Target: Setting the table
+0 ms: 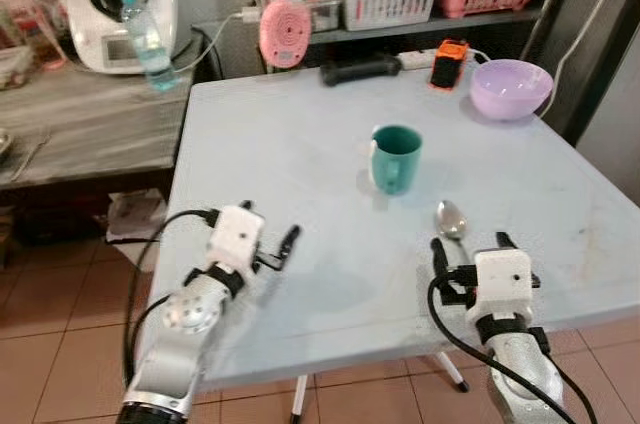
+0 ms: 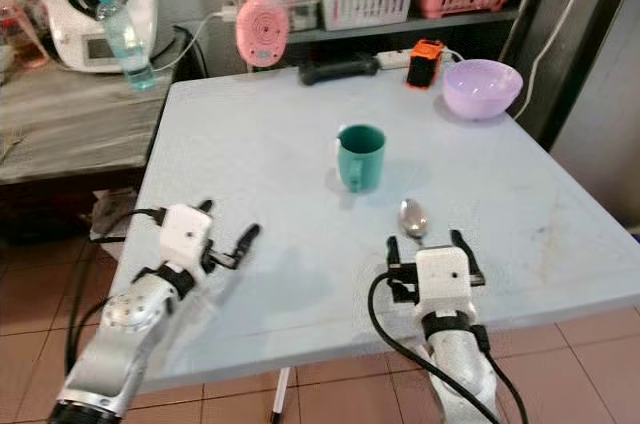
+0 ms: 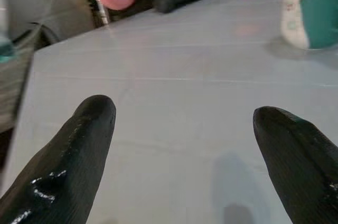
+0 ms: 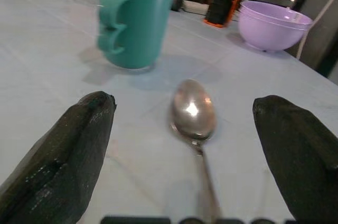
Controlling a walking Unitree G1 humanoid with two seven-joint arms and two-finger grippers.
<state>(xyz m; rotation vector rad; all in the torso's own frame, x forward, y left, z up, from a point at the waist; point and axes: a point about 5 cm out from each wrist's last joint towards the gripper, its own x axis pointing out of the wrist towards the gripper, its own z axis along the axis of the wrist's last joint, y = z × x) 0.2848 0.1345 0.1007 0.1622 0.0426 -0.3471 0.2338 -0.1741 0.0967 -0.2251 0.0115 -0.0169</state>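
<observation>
A pale blue-grey square surface [image 1: 300, 134] fills mid-frame over a reddish-brown tiled floor [image 1: 60, 344]. A grey wooden side counter [image 1: 90, 124] sits upper left; a dark shelf [image 1: 420, 29] spans the top.

I have both silver arms reaching forward from the near edge, white wrist blocks up. My left pincer [image 1: 283, 247] sits low, angled inward to the right, its black fingers [image 3: 79, 150] spread wide with nothing between them. My right pincer [image 1: 470, 246] points straight ahead, fingers [image 4: 68, 150] likewise parted wide and gripping nothing. Black cables loop from each wrist back along the forearm.
</observation>
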